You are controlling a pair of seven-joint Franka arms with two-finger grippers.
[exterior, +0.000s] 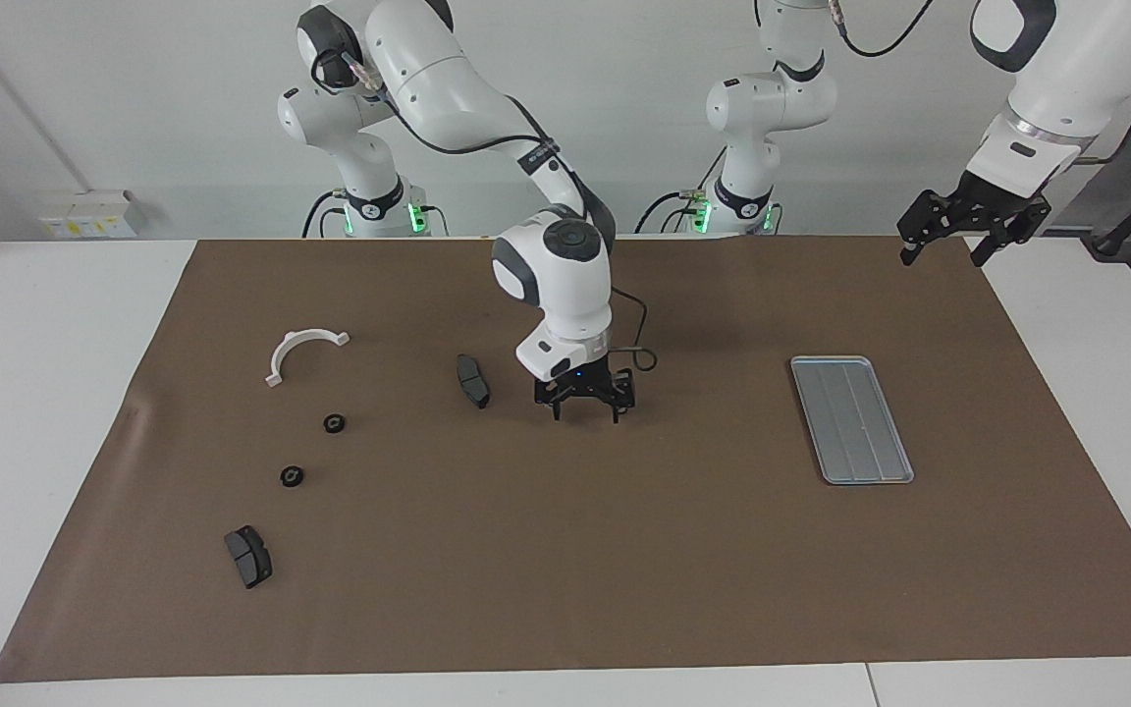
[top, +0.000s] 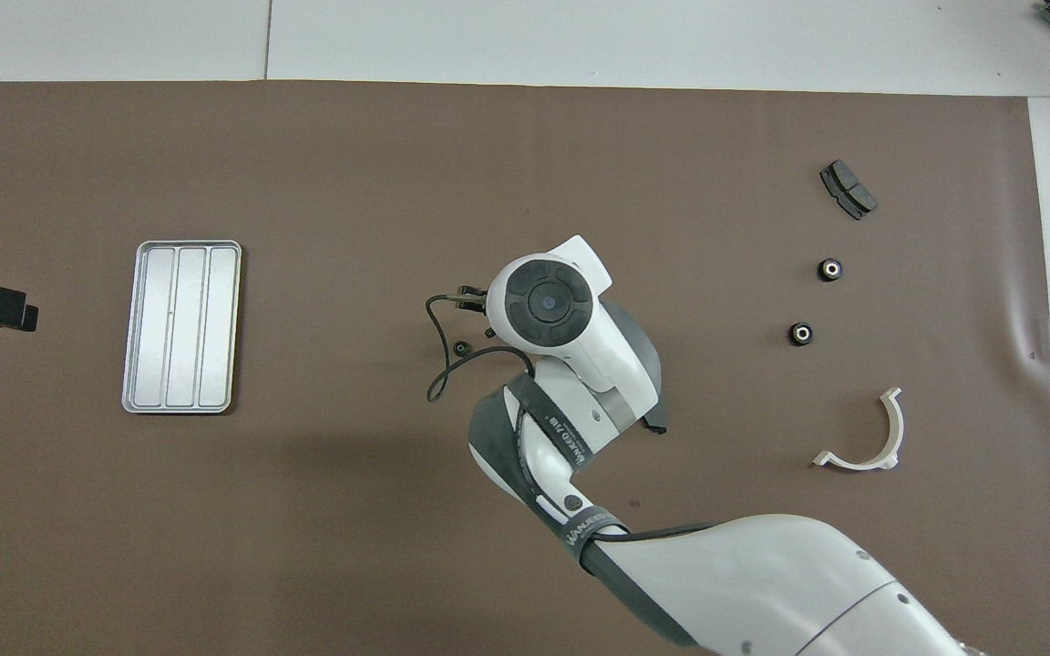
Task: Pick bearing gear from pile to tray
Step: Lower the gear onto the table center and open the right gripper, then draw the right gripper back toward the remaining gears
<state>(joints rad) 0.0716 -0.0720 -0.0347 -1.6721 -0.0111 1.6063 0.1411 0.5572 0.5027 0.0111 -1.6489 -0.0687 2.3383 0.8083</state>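
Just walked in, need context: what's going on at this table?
The right gripper is open, low over the middle of the brown mat. One small black bearing ring lies on the mat by it, well short of the metal tray toward the left arm's end. Two more rings lie toward the right arm's end, near black pads and a white bracket. The left gripper waits open over the mat's corner.

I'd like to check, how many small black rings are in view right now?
3. The middle ring lies on the mat by the open right gripper. Toward the right arm's end lie the nearer ring and the farther ring. The arm may hide others.
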